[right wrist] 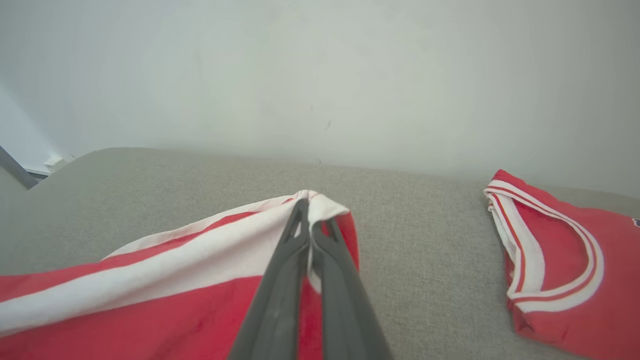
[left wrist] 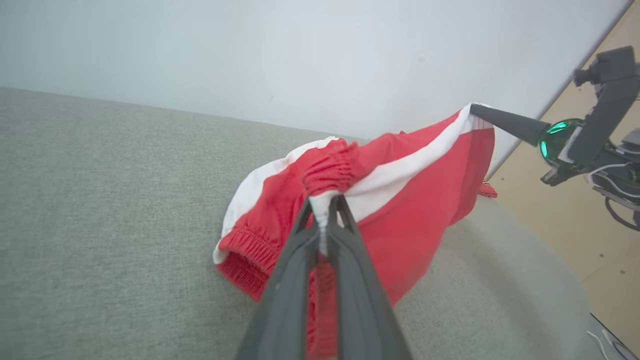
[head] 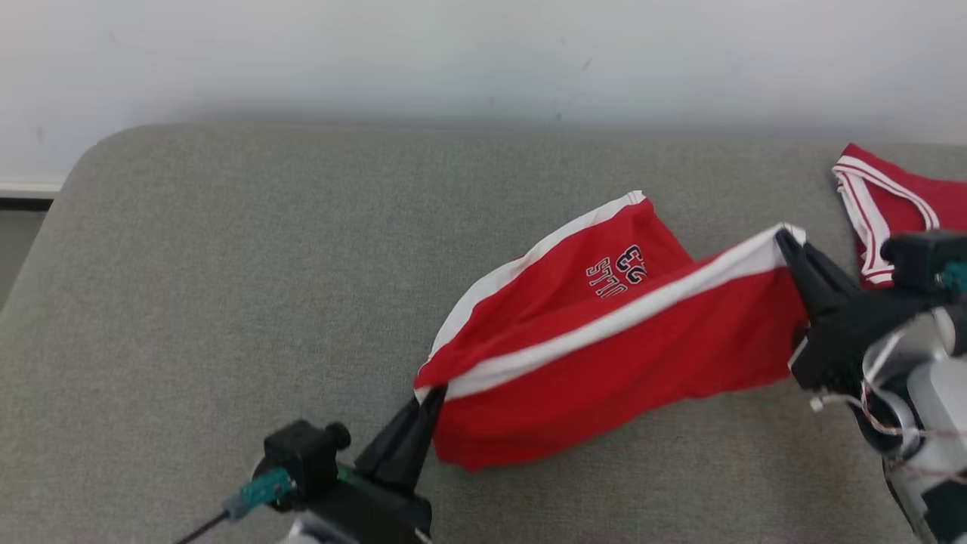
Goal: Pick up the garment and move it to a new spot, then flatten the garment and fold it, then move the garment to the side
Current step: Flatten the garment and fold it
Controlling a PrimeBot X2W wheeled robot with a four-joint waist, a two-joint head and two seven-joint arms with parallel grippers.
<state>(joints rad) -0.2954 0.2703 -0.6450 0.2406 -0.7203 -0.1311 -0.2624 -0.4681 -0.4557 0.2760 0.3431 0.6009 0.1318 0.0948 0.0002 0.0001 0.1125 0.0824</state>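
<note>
Currently on my screens, listed item by item.

1. Left gripper (head: 432, 397), near centre: fingers pressed together, pinching the near-left corner of the red shorts (head: 604, 370). In my left wrist view the gathered elastic edge and the end of the white stripe are bunched between its tips.
2. Right gripper (head: 782, 240), right side: fingers closed tight on the far-right corner of the shorts, at the other end of the white stripe (head: 619, 317).
3. Red shorts: lifted and stretched between the two grippers along the stripe. The near panel droops from that line. The far panel, with dark lettering (head: 618, 273) that reads upside down to me, rests on the grey upholstered surface (head: 227, 287).
4. Second red garment (head: 903, 204), with white and red trim: lies flat on the same surface at the far right, apart from the shorts, just beyond the right gripper.
5. Pale wall (head: 453, 60): behind the far edge.
</note>
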